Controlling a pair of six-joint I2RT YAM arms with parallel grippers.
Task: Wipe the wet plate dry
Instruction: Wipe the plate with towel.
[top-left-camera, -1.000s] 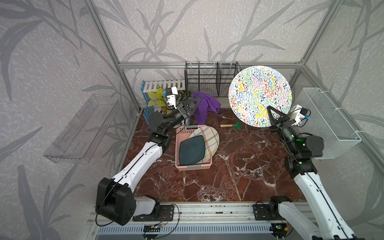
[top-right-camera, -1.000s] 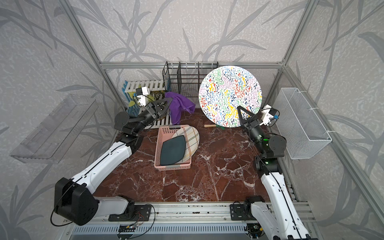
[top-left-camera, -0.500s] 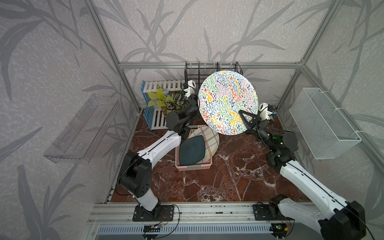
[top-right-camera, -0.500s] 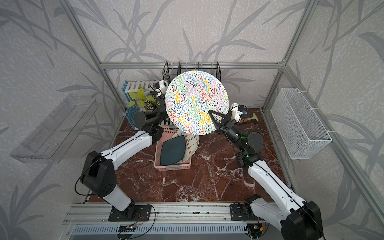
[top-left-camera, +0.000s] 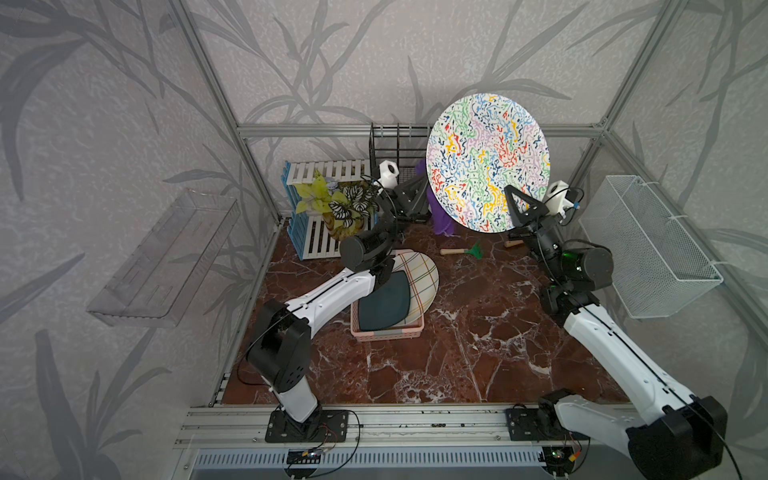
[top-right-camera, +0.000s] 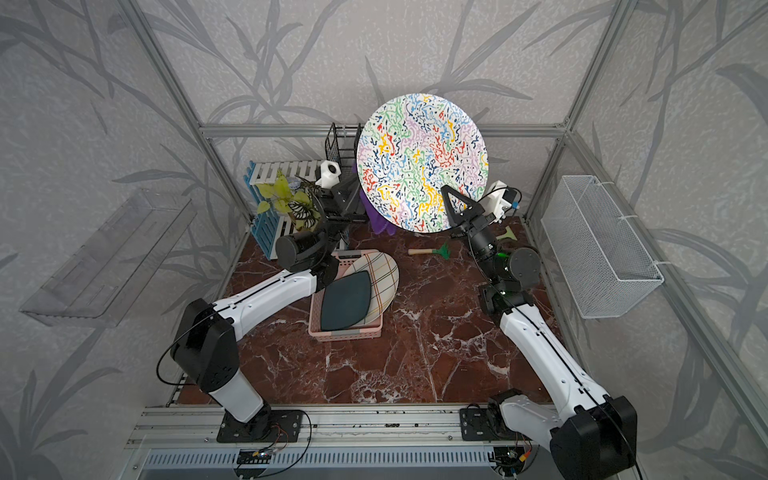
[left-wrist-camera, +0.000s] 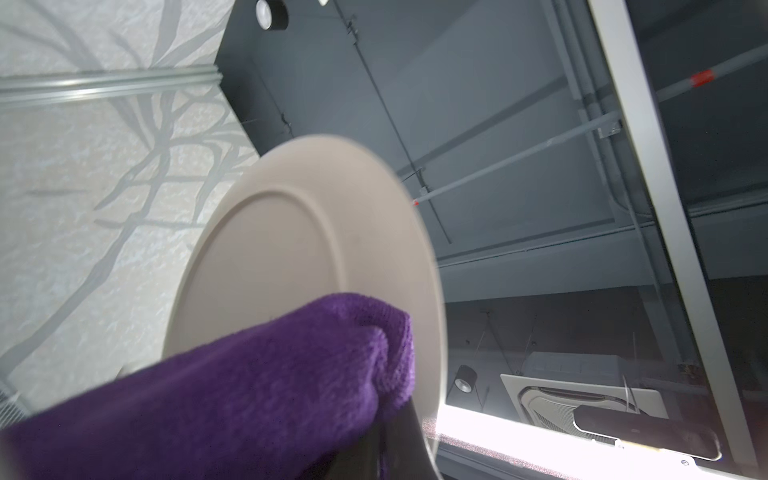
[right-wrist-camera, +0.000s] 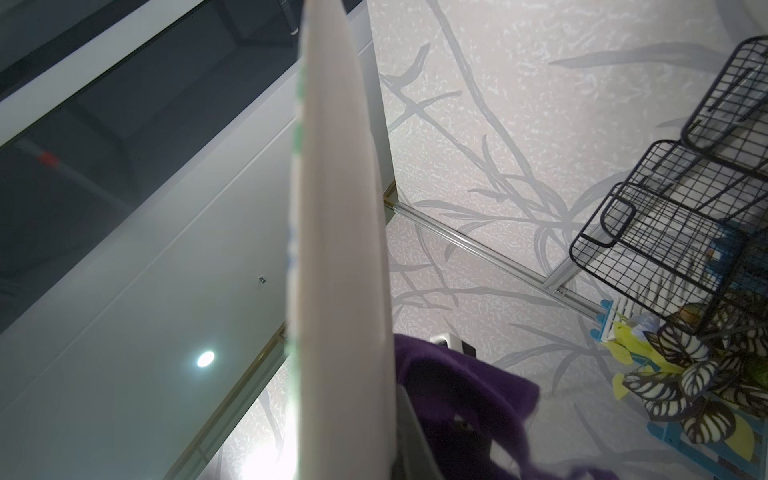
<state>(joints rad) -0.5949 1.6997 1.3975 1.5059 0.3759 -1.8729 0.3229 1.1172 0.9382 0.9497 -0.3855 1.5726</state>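
Observation:
The plate is large and round, with colourful squiggles on its face. It stands upright in the air over the back of the table. My right gripper is shut on its lower rim. In the right wrist view the plate shows edge-on, with the purple cloth behind it. My left gripper is shut on the purple cloth and sits behind the plate's left edge. The left wrist view shows the cloth lying against the plate's plain beige back.
A pink basket under my left arm holds a plaid plate and a dark teal one. A potted plant, slatted rack and black wire rack stand at the back. A green hand tool lies on the table. A white mesh basket hangs on the right wall.
My left gripper carried the cloth from in front of the plant to behind the plate. The plate swung left, then came partway back to the right.

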